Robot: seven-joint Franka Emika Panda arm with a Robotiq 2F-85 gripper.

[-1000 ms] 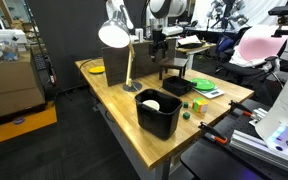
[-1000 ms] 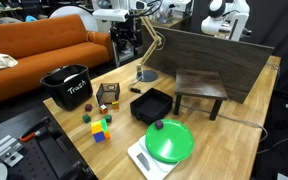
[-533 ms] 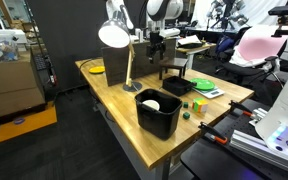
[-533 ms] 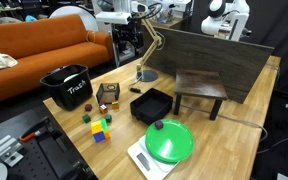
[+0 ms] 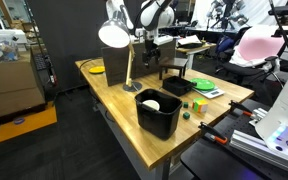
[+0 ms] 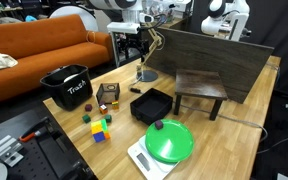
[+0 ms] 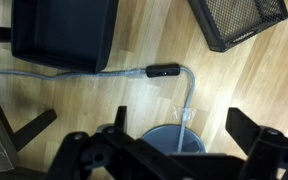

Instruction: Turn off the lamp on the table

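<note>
On the table point(image 5: 116, 108), toward its far end, the lamp point(image 5: 115, 34) stands top-heavy on a thin stem, so we judge it tippy. Our gripper point(image 7: 182, 148) hangs spread above its base point(image 7: 164, 138); the small inline switch point(image 7: 164, 71) on the limp cord point(image 7: 64, 78) is where we would press
</note>
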